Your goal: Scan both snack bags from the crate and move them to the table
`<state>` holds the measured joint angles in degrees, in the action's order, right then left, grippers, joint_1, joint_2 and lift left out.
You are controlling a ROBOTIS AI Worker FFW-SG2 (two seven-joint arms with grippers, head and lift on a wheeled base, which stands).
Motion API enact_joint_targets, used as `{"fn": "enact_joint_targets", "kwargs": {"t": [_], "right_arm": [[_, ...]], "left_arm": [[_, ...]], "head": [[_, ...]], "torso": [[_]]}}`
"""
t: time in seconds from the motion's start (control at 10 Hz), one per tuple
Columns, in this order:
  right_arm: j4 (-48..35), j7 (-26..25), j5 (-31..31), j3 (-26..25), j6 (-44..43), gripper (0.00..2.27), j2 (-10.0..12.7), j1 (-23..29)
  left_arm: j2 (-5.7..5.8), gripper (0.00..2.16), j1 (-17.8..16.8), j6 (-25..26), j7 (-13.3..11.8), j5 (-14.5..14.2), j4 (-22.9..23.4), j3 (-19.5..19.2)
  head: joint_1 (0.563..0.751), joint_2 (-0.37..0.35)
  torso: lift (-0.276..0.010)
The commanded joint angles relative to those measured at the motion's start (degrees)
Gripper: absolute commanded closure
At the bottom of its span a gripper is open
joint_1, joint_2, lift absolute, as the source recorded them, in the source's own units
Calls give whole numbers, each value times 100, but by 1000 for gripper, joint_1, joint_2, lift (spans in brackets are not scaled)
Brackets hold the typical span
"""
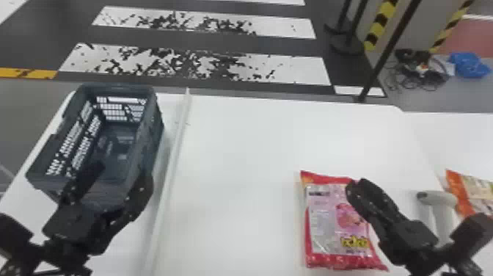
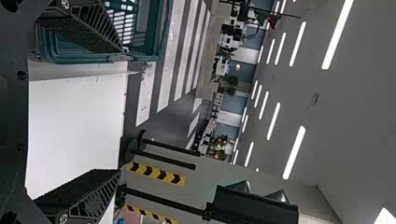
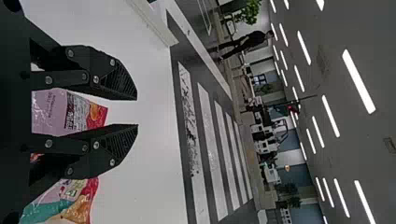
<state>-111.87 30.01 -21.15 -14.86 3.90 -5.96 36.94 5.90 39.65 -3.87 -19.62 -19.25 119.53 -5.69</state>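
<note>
Red bag (image 1: 322, 220) lies lower right by the slightly open, empty right claw (image 1: 355, 185); left claw (image 1: 122, 174) gapes, empty, near the crate (image 1: 153, 123), frame left.

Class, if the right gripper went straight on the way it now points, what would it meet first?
The way ahead of the right gripper looks free of objects, passing over bare tabletop beyond the snack bag. Its height and tilt are hard to judge, so it might touch the tabletop.
</note>
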Motion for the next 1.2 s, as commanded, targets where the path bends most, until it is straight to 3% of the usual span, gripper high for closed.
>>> {"fn": "enact_joint_targets", "kwargs": {"t": [0.0,0.1,0.4,0.6,0.9,1.1], "right_arm": [[7,330,94,-588,-254,12,34,42],[43,383,445,-887,-763,39,43,94],[623,567,472,-1836,-904,80,51,24],[1317,629,480,-2064,-834,87,-142,-213],[2521,848,603,-2056,-482,87,-564,-951],[3022,1086,718,-2056,-60,87,-713,-1409]], "left_arm": [[8,73,17,-3,3,0,0,-2],[8,73,26,-3,38,0,-9,6],[43,73,-45,-3,82,0,-115,77],[60,73,-203,14,126,0,-369,121],[51,73,-264,-3,152,0,-484,138],[60,73,-273,-21,161,0,-580,112]], "head": [[695,-84],[695,-104],[695,-257],[695,-339],[695,-350],[695,-350]], "torso": [[-87],[-87],[-87],[-87],[-87],[-87]]}}
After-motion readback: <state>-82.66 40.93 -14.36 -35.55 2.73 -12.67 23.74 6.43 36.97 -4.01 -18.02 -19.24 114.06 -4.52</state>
